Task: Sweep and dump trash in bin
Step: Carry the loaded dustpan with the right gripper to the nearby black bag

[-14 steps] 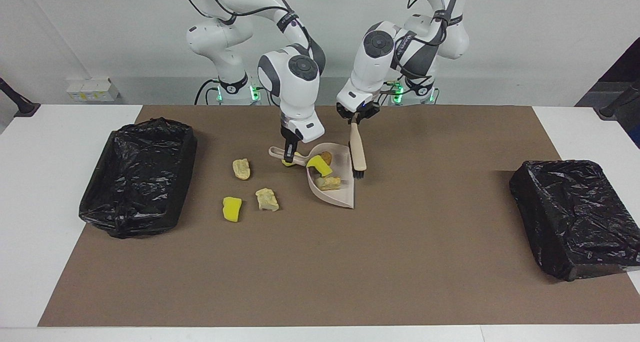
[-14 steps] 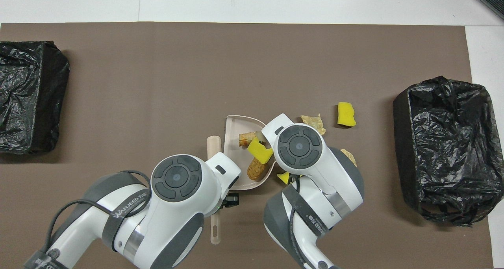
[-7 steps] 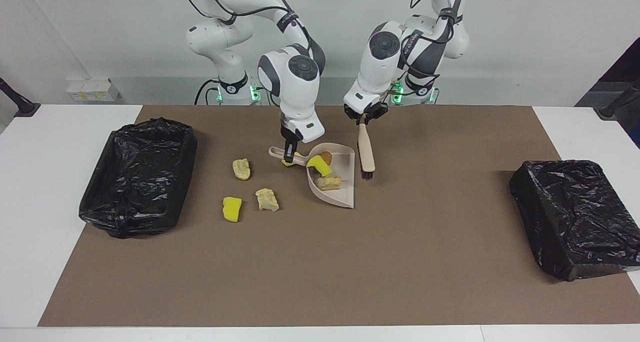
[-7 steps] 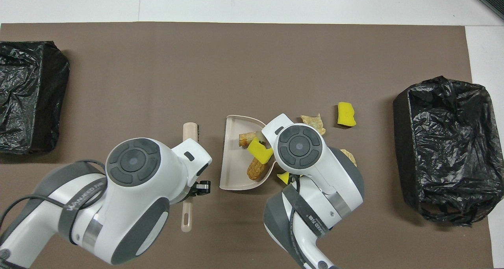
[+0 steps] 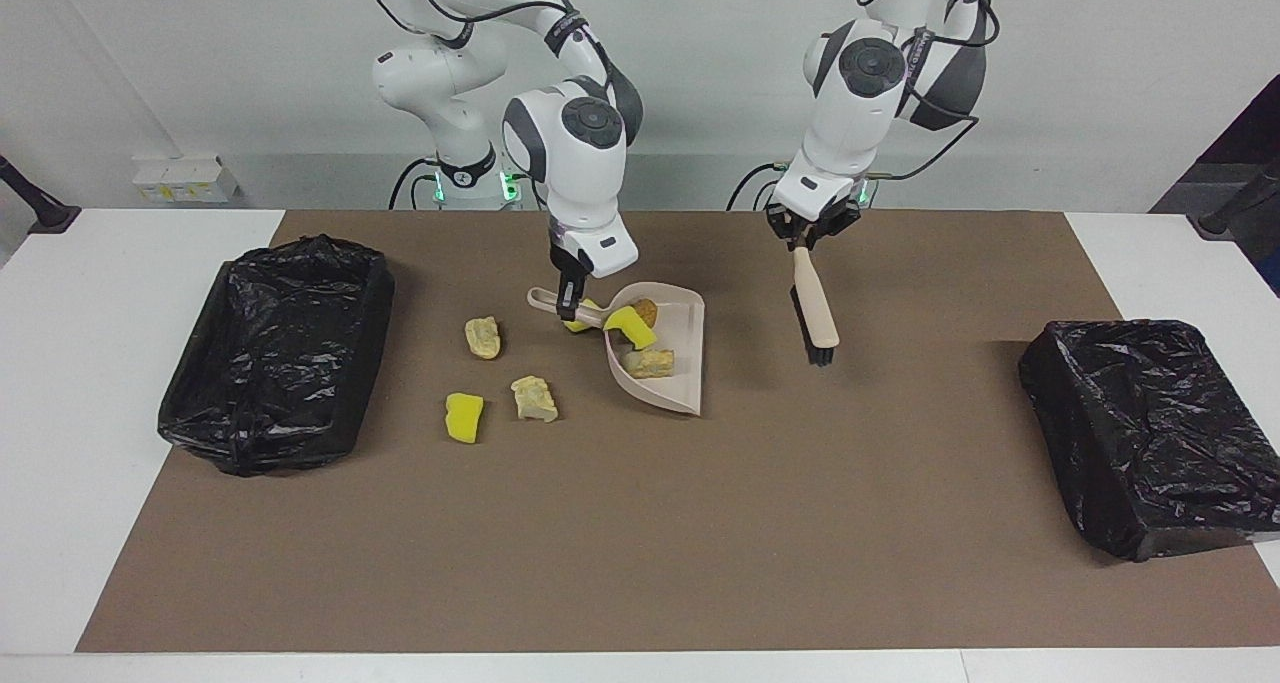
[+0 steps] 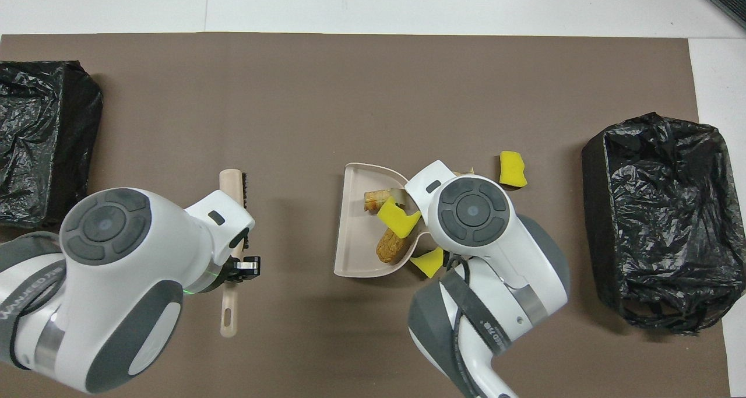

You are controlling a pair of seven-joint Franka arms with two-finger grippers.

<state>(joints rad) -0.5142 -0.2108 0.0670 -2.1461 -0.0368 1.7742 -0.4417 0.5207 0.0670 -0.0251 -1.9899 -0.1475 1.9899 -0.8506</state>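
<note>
Beige plastic dustpan point(image 5: 665, 358) holds three trash chunks point(image 5: 640, 338). The right pincer point(image 5: 568, 306) pinches its handle, above a yellow sponge bit point(image 6: 429, 262). Three more pieces point(image 5: 497, 383) lie on the brown mat point(image 5: 640, 523) toward the open black-lined bin point(image 5: 275, 348). The left pincer point(image 5: 806, 245) clamps a wooden brush point(image 5: 815, 308), bristles well above the bench. A second bagged bin point(image 5: 1150, 433) sits at the left arm's end.

Trash point(image 5: 640, 343): three chunks in dustpan point(image 5: 675, 388); four on mat.
</note>
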